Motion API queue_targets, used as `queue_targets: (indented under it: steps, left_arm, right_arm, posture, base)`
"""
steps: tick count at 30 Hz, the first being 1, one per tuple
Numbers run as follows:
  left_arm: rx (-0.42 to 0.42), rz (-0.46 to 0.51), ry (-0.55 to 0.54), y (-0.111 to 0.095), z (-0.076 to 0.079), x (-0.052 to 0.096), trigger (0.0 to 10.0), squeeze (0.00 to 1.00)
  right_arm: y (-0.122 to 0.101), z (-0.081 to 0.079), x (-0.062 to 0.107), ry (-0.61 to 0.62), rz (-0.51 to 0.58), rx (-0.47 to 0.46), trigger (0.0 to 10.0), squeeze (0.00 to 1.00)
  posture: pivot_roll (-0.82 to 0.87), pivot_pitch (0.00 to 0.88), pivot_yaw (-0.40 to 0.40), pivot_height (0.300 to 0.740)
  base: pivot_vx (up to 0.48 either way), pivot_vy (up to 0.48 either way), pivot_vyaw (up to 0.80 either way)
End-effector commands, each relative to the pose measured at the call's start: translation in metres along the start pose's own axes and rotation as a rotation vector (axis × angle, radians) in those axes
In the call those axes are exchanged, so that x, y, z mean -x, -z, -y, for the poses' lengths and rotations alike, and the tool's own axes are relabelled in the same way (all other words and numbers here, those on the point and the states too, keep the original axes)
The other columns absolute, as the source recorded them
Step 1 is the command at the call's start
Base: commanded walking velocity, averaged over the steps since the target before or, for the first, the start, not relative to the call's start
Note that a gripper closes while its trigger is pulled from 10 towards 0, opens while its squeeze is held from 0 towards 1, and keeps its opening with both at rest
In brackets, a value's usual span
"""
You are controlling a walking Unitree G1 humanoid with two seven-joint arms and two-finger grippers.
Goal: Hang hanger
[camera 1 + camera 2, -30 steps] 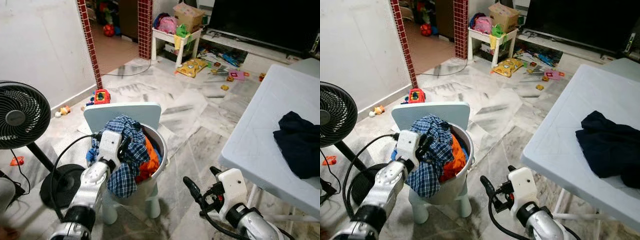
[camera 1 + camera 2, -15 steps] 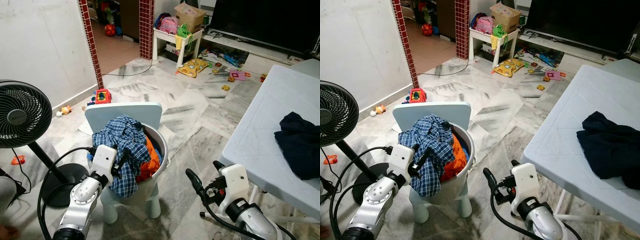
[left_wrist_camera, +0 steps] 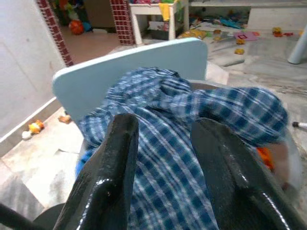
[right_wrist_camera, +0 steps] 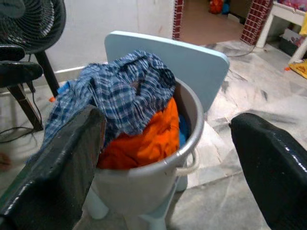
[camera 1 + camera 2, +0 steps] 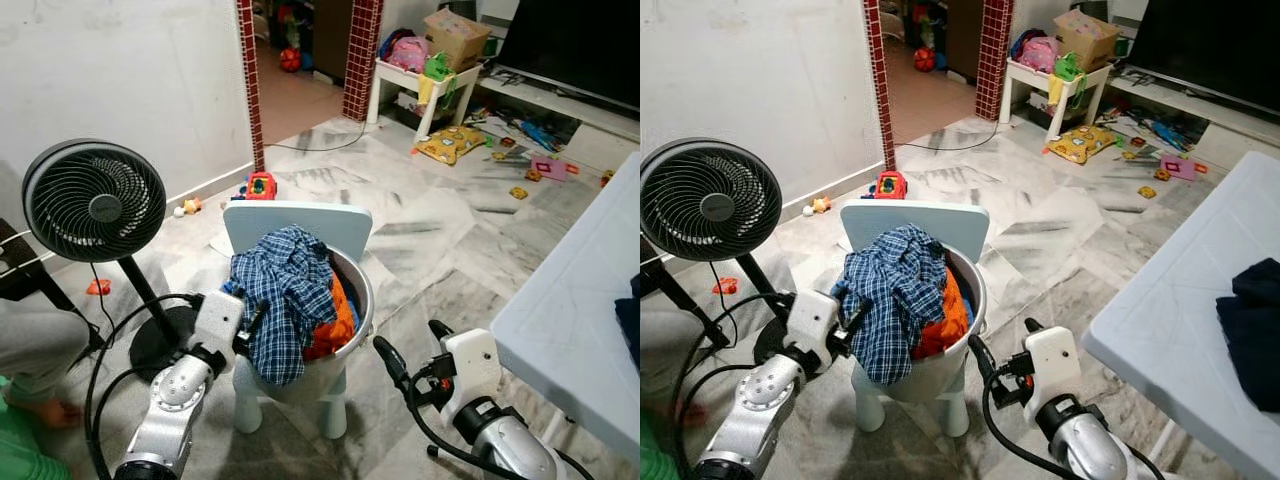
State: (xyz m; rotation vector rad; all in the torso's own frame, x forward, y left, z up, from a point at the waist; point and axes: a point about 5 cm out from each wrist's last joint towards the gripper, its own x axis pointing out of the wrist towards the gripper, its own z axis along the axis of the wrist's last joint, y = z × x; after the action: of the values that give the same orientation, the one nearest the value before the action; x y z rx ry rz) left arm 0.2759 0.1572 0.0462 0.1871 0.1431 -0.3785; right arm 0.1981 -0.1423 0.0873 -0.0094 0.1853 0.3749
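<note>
Oddly, no hanger can be made out; at the centre of the scene is a grey laundry bucket [image 5: 355, 320] standing on a small pale-blue chair [image 5: 297, 222], heaped with a blue plaid shirt [image 5: 288, 295] that spills over its near rim, with an orange garment [image 5: 335, 325] beside it inside. The left gripper [image 5: 252, 322] sits at the hanging edge of the plaid shirt, its two black fingers [image 3: 108, 177] spread apart with the checked cloth seen between them in the left wrist view, not clamped on it. The right gripper [image 5: 412, 352] hovers low just right of the bucket, above the marble floor [image 5: 420, 240], its jaws wide apart and holding nothing. A black standing fan [image 5: 95, 205] is left of the chair. A white table [image 5: 1200, 330] stands on the right with a dark navy garment [image 5: 1252, 335] on it. Further back lie scattered toys [image 5: 450, 145] and a small white side table [image 5: 425, 85]
</note>
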Motion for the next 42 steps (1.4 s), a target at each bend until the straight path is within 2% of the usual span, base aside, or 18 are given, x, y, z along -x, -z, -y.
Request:
queue_targets:
  steps: [1, 13, 24, 25, 31, 33, 34, 38, 42]
  left_arm:
    - [-0.01, 0.02, 0.007, -0.008, -0.002, -0.002, 10.0, 0.0]
    - [-0.007, 0.007, 0.016, -0.007, 0.0, -0.002, 10.0, 0.0]
    - [0.023, -0.03, 0.009, -0.002, 0.001, -0.003, 10.0, 0.0]
    - [0.046, -0.035, 0.021, 0.0, 0.002, -0.003, 10.0, 1.0]
    - [0.036, -0.042, 0.065, 0.0, 0.006, -0.002, 10.0, 1.0]
    - [-0.022, -0.043, 0.217, -0.004, 0.019, -0.008, 10.0, 1.0]
    - [-0.033, -0.046, 0.242, -0.006, 0.021, -0.011, 10.0, 1.0]
    - [-0.06, -0.072, 0.279, -0.009, 0.022, -0.017, 10.0, 1.0]
    - [-0.073, -0.101, 0.287, -0.008, 0.02, -0.019, 10.0, 1.0]
  right_arm:
    - [-0.002, 0.001, -0.001, 0.002, 0.009, 0.003, 10.0, 0.0]
    - [-0.001, 0.001, -0.001, 0.007, 0.009, 0.007, 10.0, 0.0]
    - [-0.001, 0.002, 0.0, 0.01, 0.005, 0.012, 10.0, 0.0]
    - [0.0, 0.002, 0.0, 0.009, 0.005, 0.013, 10.0, 0.0]
    - [0.0, 0.002, 0.0, 0.009, 0.004, 0.015, 10.0, 0.0]
    - [-0.001, 0.002, 0.0, 0.01, 0.003, 0.015, 10.0, 0.0]
    - [0.0, 0.001, 0.0, 0.007, 0.0, 0.018, 10.0, 0.0]
    - [0.0, -0.001, 0.0, -0.015, -0.013, 0.058, 10.0, 0.0]
    - [-0.003, -0.001, -0.001, -0.014, -0.006, 0.056, 10.0, 0.0]
  posture:
    - [0.09, 0.0, -0.048, 0.74]
    - [0.09, 0.0, -0.045, 0.74]
    - [0.08, 0.0, -0.048, 0.74]
    - [0.08, 0.0, -0.049, 0.74]
    - [0.08, 0.0, -0.052, 0.74]
    - [0.08, 0.0, -0.059, 0.74]
    - [0.08, 0.0, -0.059, 0.74]
    - [0.08, 0.0, -0.058, 0.74]
    - [0.07, 0.0, -0.054, 0.74]
  base:
    - [0.322, 0.0, 0.0]
    - [0.327, 0.0, 0.0]
    - [0.0, 0.0, 0.0]
    - [0.0, 0.0, 0.0]
    - [0.0, 0.0, 0.0]
    - [0.0, 0.0, 0.0]
    - [0.0, 0.0, 0.0]
    - [0.0, 0.0, 0.0]
    - [0.0, 0.0, 0.0]
